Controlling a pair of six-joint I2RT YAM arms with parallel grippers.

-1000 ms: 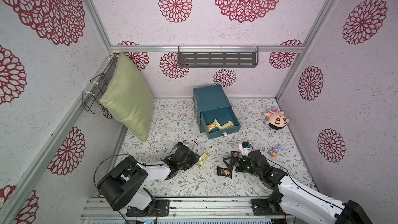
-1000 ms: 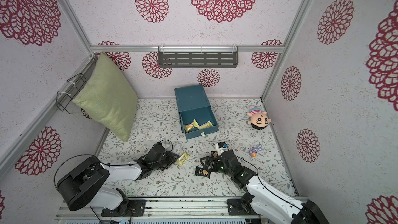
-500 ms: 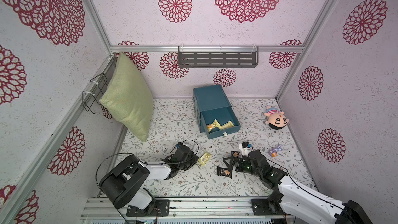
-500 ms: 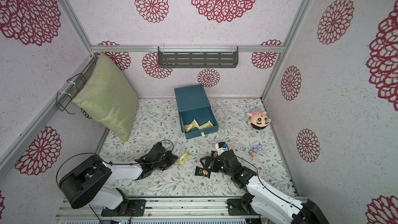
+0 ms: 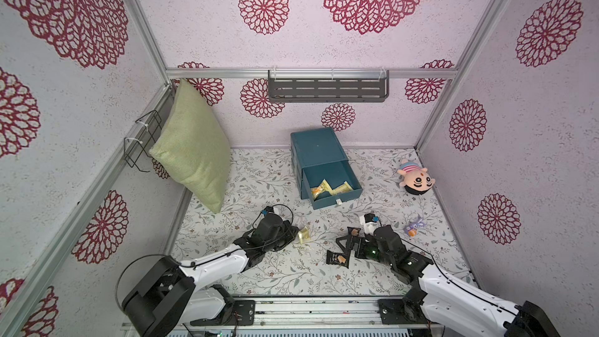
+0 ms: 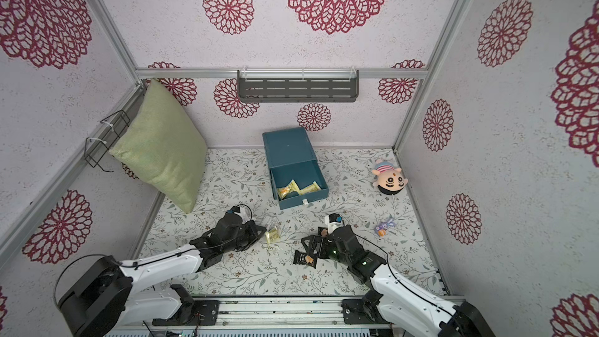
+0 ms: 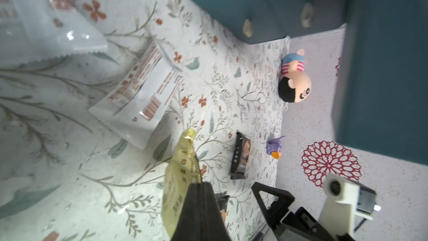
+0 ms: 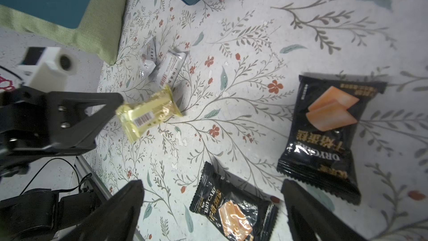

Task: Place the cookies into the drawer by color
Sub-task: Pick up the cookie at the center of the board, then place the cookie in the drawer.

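While the left gripper (image 8: 118, 106) is clamped on one yellow cookie (image 8: 148, 114), two clear cookies (image 8: 162, 66) lie just beyond its tips. The right gripper (image 8: 212, 184) gapes over two black cookies (image 8: 324, 130), the one between its jaws cut off in the right wrist view. Farther out, the drawer (image 5: 319, 152), top tray pulled out, holds two yellow packets (image 5: 324, 187).

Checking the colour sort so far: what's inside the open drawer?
Two yellow cookies lie in the open drawer, near its front wall, which may hide more. The lower drawers are shut, contents unseen.
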